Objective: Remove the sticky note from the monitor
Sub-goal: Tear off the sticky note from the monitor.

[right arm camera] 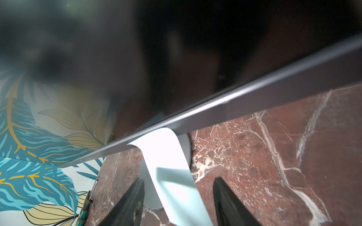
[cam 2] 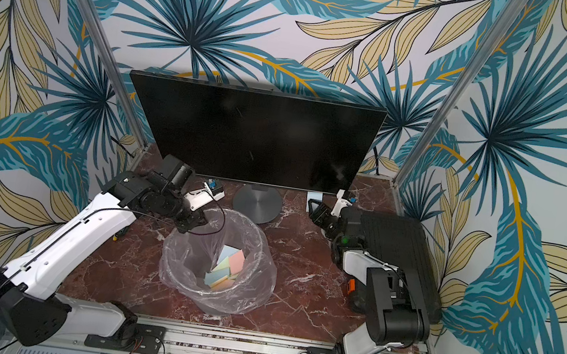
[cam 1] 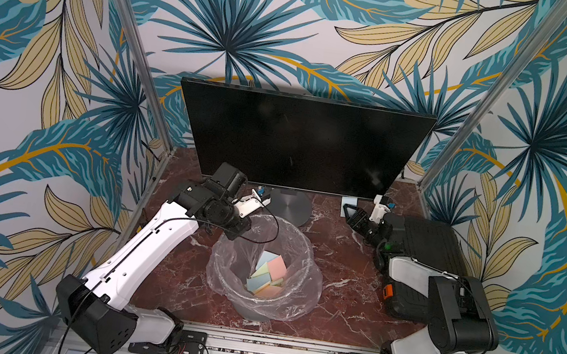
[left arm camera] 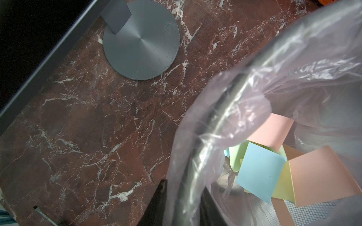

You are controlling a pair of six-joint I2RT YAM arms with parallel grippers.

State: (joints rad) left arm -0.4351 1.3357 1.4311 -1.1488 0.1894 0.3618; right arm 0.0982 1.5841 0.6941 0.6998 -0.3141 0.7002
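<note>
We find the sticky note [right arm camera: 166, 156] hanging lengthwise off the bottom edge of the arm-facing monitor [cam 1: 298, 138], between parted jaws of the right gripper [right arm camera: 178, 179], while the left gripper [left arm camera: 183, 189] clamps the bin [left arm camera: 221, 127].

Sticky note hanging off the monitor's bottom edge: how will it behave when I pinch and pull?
Sticky note curls limply off the monitor, so probably floppy and light. Held only along its top, it likely peels easily.

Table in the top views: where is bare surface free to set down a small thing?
Free: the marble table between the bin and the black case; also a strip along the front rail. Crowded: under the monitor's right corner, where the open right gripper straddles the sticky note.
</note>
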